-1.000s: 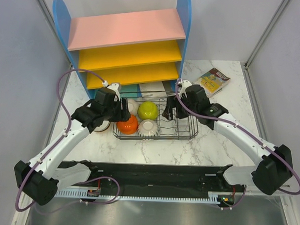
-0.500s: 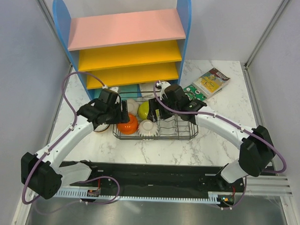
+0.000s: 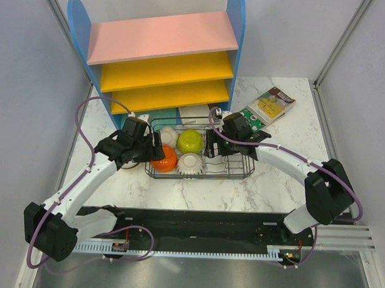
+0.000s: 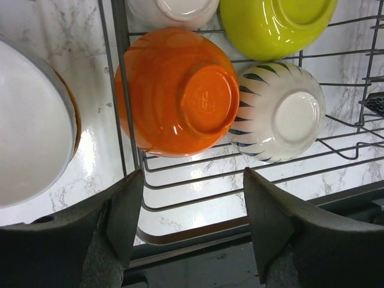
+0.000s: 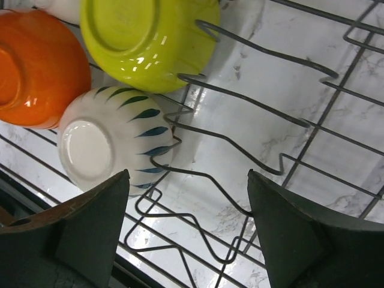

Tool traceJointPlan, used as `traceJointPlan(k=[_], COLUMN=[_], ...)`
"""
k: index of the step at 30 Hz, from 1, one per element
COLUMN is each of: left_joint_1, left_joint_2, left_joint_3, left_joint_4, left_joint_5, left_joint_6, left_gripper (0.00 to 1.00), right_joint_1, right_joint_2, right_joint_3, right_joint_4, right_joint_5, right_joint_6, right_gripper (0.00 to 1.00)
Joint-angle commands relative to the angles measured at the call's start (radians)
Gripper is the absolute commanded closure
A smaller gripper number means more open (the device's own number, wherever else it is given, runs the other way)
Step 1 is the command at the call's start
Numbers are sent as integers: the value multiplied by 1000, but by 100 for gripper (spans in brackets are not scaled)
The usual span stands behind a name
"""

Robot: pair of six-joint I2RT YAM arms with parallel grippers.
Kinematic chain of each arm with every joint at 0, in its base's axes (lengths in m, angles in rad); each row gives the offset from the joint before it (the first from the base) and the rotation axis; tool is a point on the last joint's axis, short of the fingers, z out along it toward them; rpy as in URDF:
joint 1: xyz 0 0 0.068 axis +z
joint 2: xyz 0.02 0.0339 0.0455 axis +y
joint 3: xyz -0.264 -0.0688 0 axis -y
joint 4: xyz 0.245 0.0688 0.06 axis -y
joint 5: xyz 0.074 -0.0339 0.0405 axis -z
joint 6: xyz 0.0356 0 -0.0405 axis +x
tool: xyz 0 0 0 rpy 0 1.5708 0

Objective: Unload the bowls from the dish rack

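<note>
The black wire dish rack [image 3: 242, 176] stands on the marble table. Upside down in its left half lie an orange bowl [image 3: 165, 159], a white bowl with dark stripes [image 3: 190, 163], a lime bowl [image 3: 190, 141] and a cream bowl [image 3: 169, 135]. My left gripper [image 3: 151, 146] hangs open over the rack's left edge; in the left wrist view its jaws [image 4: 192, 180] stand just short of the orange bowl [image 4: 180, 90], holding nothing. My right gripper [image 3: 211, 145] is open above the rack's middle prongs [image 5: 252, 108], beside the striped bowl [image 5: 108, 141] and lime bowl [image 5: 150, 42].
A larger white bowl [image 4: 30, 132] sits on the table just outside the rack's left side. The blue shelf unit with pink and yellow boards [image 3: 164, 54] rises right behind the rack. A book [image 3: 273, 102] and a green packet [image 3: 249, 116] lie at the back right.
My right gripper moved left toward the lime bowl, then back to the middle, ending clearly lower. The left gripper opened slightly and barely moved.
</note>
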Motion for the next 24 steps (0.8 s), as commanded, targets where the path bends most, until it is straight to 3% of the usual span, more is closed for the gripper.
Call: traceJointPlan(k=[1, 6, 14, 24], left_joint_1=[5, 3, 3, -40], left_joint_2=[20, 43, 29, 132], left_joint_3=[-4, -11, -16, -2], left_joint_4=[20, -6, -96, -109], left_joint_5=[85, 117, 82, 8], left_joint_6=[-36, -86, -98, -121], left_gripper=[26, 28, 30, 31], right_joint_1=[-16, -16, -15, -7], right_joint_2=[-22, -31, -78, -153], right_joint_3=[-53, -87, -174, -216], right_joint_4=[-37, -37, -31, -61], right_joint_5=[9, -8, -11, 35], right_joint_6=[17, 40, 103, 132], right_gripper=[13, 16, 22, 24])
